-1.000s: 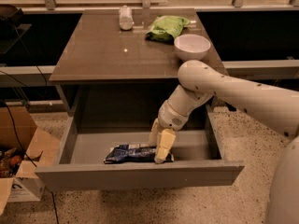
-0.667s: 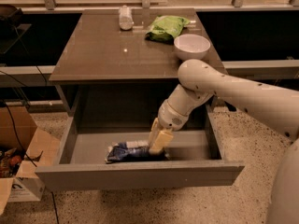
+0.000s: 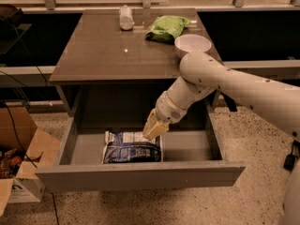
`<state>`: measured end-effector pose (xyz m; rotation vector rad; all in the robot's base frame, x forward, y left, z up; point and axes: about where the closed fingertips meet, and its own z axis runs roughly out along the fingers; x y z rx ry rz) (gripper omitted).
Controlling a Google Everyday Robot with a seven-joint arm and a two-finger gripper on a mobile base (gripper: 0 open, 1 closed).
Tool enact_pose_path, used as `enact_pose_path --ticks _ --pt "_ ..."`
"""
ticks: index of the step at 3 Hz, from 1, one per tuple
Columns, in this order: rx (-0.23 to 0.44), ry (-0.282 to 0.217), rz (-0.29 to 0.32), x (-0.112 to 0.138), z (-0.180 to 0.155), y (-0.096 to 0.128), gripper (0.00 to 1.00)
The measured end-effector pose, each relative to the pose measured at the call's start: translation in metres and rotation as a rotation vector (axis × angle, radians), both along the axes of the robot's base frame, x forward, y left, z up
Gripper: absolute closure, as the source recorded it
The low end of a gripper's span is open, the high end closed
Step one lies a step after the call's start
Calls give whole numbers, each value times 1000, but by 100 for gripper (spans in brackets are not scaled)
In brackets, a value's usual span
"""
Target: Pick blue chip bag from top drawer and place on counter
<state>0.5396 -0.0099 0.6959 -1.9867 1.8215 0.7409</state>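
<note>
The blue chip bag lies in the open top drawer, its navy face with pale print towards the camera and a white end at the top. My gripper reaches down from the right and is opening at the bag's upper right edge, just above the drawer floor. The white arm crosses over the right front of the counter. The bag's lower edge is hidden behind the drawer's front panel.
On the counter's far side are a light green snack bag, a white bowl and a small white container. A cardboard box sits on the floor to the left of the drawer.
The gripper has moved up and slightly left. The bag still lies on the drawer floor and now shows more of its face.
</note>
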Motion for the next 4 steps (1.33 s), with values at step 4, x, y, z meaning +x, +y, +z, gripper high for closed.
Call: enact_pose_path --ticks 4 --pt "-32 -29 10 4 -23 24 0"
